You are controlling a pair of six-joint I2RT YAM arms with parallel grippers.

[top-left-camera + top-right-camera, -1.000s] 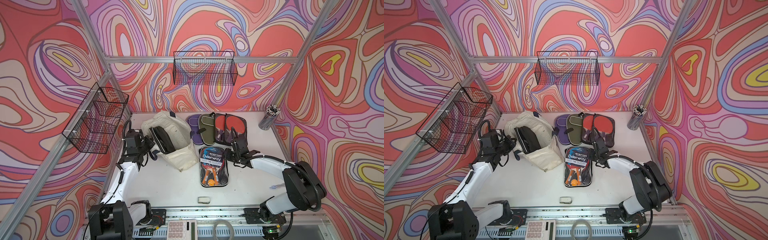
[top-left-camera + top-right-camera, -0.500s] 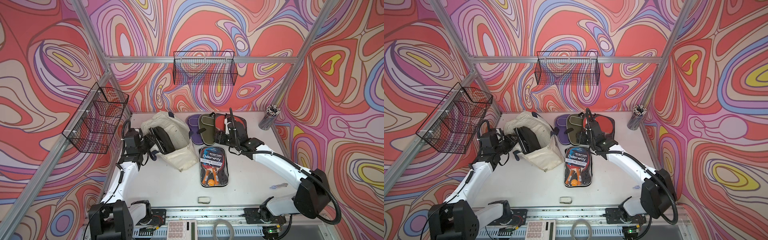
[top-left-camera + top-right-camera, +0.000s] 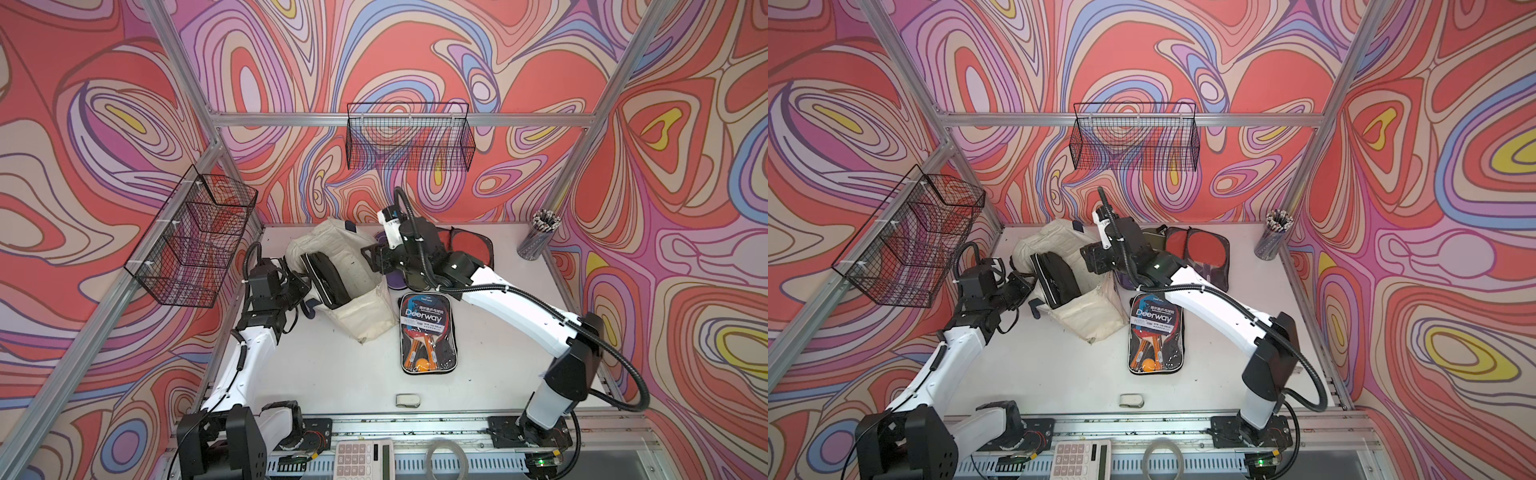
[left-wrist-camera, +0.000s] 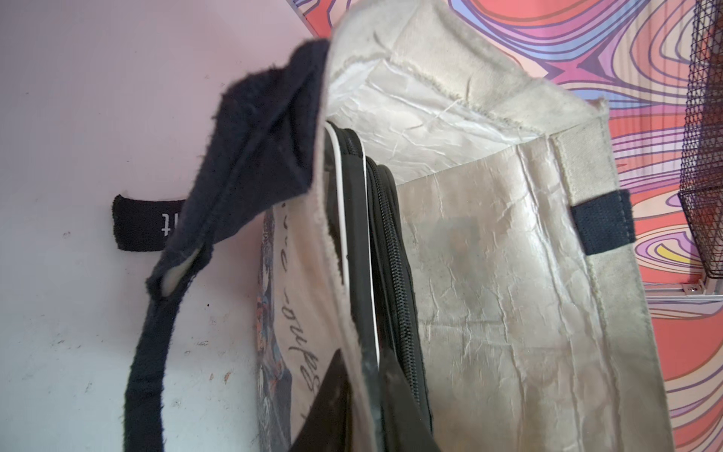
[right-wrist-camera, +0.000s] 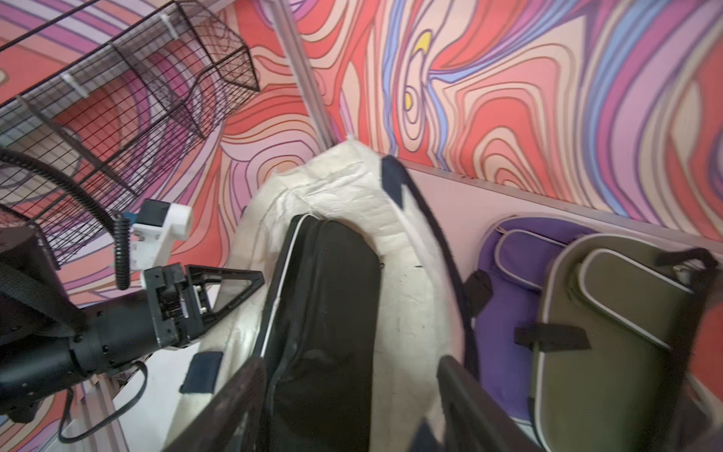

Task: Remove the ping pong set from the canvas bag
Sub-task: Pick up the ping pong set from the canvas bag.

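**Steadying the bag, reaching for the case**

At far left, takes the near rim of the canvas bag [image 3: 361,320] between the fingers of the left pincer [image 3: 305,286], one outside the printed wall and one inside, drawn close with cloth between. Cannot tell whether truly clamped or merely narrowed. Serves, most likely, to stop the mouth sagging shut and to anchor the bag against a pull. Leaves a navy strap [image 4: 234,156] flopped loose onto the counter [image 3: 332,374].

Next along, finds the ping pong set, a black zipped case [image 3: 328,278] with white piping, on edge inside the slumped bag, with its upper part poking from the mouth toward the left arm. Not yet removed.

Further right, hangs the right pincer [image 3: 372,261] above the bag's far wall, spread wide and empty, framing black case and pale lining in the wrist view. Spread so, presumably, to take the case's full thickness. Calls for a descent into the mouth and a closing on the case alone. Catching the lining too risks lifting bag and all.

Just beside the bag, on the counter: a clear Deerway pack [image 3: 428,328] of paddles and an orange ball, lying flat. Behind, along the back edge: purple case [image 5: 508,313], olive case [image 5: 610,332] and red cases [image 3: 1204,249], overlapping, likely parked clear of the working space. In the far right corner, well apart: a cup of pencils [image 3: 540,239].
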